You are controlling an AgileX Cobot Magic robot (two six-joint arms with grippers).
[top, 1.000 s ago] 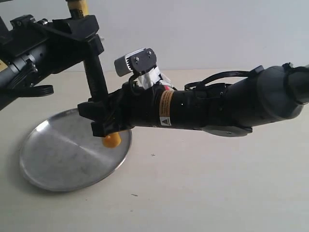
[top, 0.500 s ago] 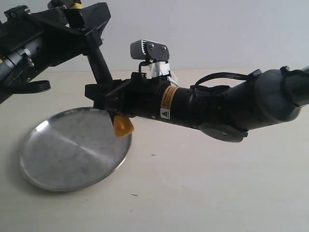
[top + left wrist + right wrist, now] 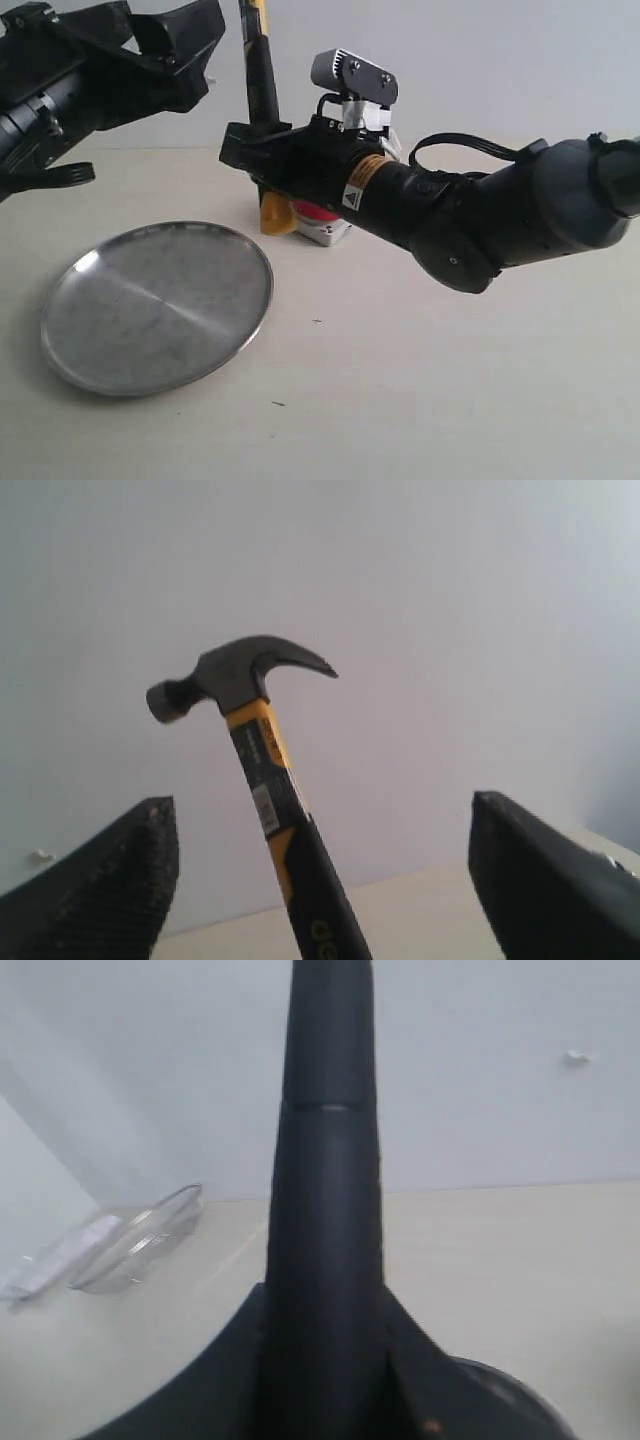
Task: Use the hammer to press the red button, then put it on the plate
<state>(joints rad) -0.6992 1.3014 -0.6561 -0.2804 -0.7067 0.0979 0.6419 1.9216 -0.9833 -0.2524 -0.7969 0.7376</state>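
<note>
Far left first: the left gripper point(image 3: 195, 55) hangs high above the worktop's point(image 3: 450, 380) back left corner, jaws spread wide and gripping nothing. In its wrist view the fingers point(image 3: 100, 890) sit well out to either side of the hammer point(image 3: 262, 770) and don't touch it.

Below that, the plate point(image 3: 150, 310) lies flat near the worktop's left edge.

Just past the plate's back rim, the hammer stands almost upright in the air, dark head up top and yellow looped end hanging low. The right gripper point(image 3: 252, 150) has its jaws pinched on the black handle, low down near that yellow end.

Right beside the yellow end, towards the back edge around the middle, is the red button point(image 3: 312, 213), half hidden behind the gripper. Can't tell if the two touch. The right arm point(image 3: 520, 210) reaches in from the right edge.
</note>
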